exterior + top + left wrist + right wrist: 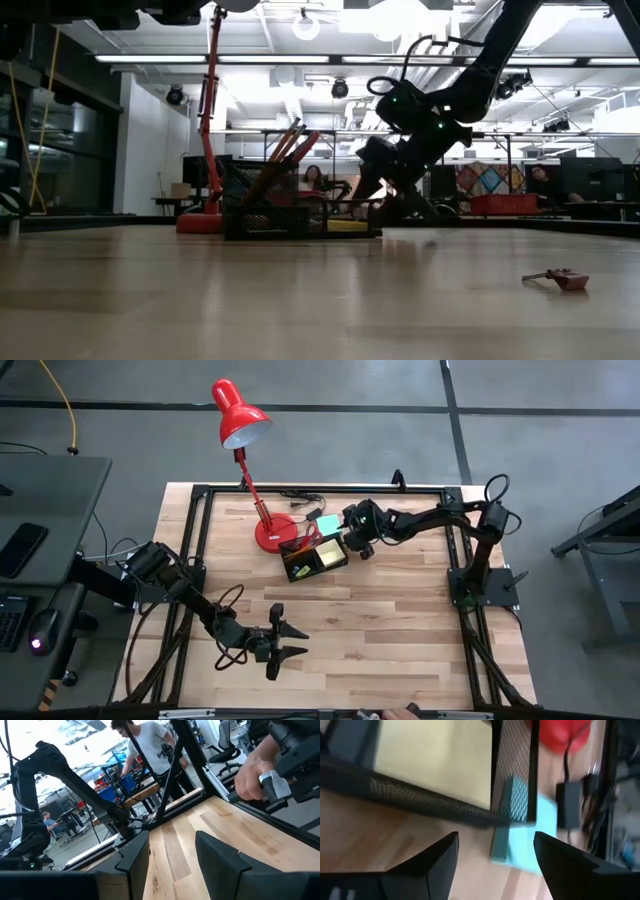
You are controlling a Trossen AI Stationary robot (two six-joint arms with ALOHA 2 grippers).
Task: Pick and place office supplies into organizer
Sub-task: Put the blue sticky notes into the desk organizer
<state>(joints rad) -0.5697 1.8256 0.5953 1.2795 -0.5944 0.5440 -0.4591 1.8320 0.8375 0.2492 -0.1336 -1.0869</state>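
Beside the organizer, outside its mesh wall, lies the teal sticky-note pad, probably light, stiff-edged and slightly slippery; best pinched across 2 opposite edges. Right claw gapes wide, empty; left claw waits open.

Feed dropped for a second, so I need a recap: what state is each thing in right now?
Organizer: upright by the lamp base, pencils and a yellow pad inside.
Teal pad: outside the organizer, against its mesh wall.
Desk lamp: standing.
Right gripper: open, at the teal pad.
Left gripper: open, empty, over bare table.
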